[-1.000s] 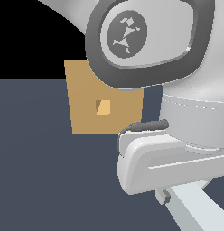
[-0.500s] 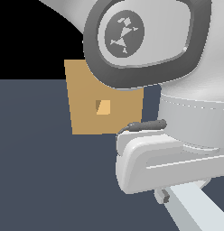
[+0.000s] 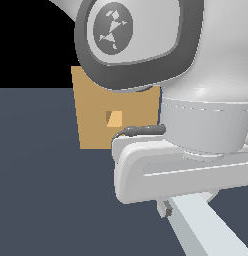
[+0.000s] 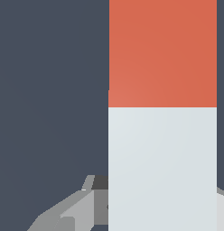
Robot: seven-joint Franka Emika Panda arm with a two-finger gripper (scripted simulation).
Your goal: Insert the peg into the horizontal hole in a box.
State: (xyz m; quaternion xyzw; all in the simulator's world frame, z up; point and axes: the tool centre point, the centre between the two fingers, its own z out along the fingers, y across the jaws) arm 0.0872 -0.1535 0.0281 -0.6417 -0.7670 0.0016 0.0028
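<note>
arm: bulks over the exterior view, wrist low near the floor, in front of the box (image 3: 96,120)
peg (image 4: 162,135): fills the wrist view at the gripper (image 4: 98,203), well apart from the box
hole (image 3: 114,118): empty, insertion not done
grip: clenched on the peg

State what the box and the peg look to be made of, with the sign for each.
Box: looks like cardboard or light wood; flat matte tan faces, no shine, a lighter tan inside the hole. As a render, it is open which.

Peg: looks like painted plastic or coated wood; smooth, even pale grey-white with a sharply edged red-orange end, no grain or gloss. The look does not settle it.
</note>
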